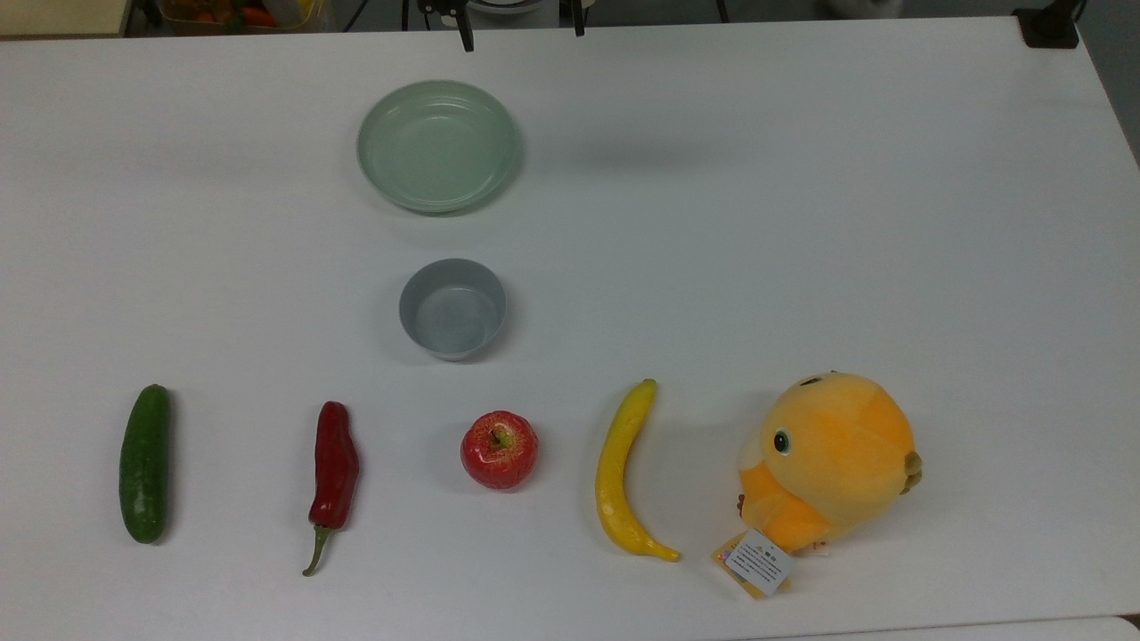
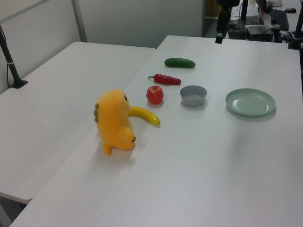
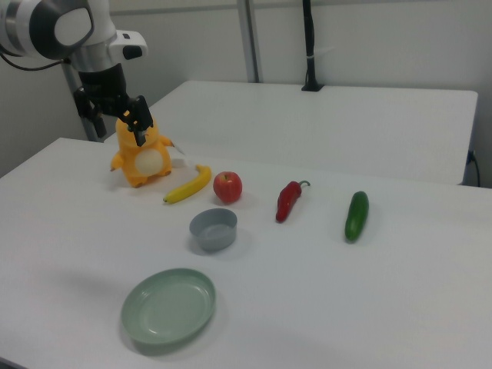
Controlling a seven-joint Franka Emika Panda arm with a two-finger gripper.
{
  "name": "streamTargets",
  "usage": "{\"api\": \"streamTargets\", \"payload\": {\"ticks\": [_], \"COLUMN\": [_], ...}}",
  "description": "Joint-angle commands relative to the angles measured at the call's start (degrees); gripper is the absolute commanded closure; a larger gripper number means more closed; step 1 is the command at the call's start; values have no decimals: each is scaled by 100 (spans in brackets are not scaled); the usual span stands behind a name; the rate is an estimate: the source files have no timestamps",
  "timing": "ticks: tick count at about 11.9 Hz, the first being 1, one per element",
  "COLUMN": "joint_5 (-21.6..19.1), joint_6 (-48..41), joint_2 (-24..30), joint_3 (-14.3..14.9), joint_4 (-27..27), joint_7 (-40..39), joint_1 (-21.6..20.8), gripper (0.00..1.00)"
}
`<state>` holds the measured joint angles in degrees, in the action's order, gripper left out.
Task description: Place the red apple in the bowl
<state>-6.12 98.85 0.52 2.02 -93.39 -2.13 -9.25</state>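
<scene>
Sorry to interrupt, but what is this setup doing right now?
Nothing is being handled yet. The robot's gripper hangs open above the table, empty, in front of the plush toy in the right view. The red apple sits in a row between the chili pepper and the banana. The grey bowl stands empty just beyond the apple, the green dish further on.

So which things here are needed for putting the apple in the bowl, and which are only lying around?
Needed:
red apple
grey bowl
end effector

Lying around:
green dish
chili pepper
cucumber
banana
plush toy
</scene>
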Motion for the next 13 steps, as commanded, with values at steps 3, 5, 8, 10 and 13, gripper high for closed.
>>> {"api": "streamTargets", "payload": {"ticks": [3,5,8,10,13], "joint_5": [67,67,67,67,76], "joint_6": [-182,-173,-147,123,766], "joint_2": [27,27,27,-78,-490], "joint_3": [52,52,52,52,219], "joint_4": [31,31,31,66,643], "joint_7": [-77,-77,-138,-191,-165], "joint_1": [-16,-16,-16,98,134], "gripper": [0,0,0,0,0]}}
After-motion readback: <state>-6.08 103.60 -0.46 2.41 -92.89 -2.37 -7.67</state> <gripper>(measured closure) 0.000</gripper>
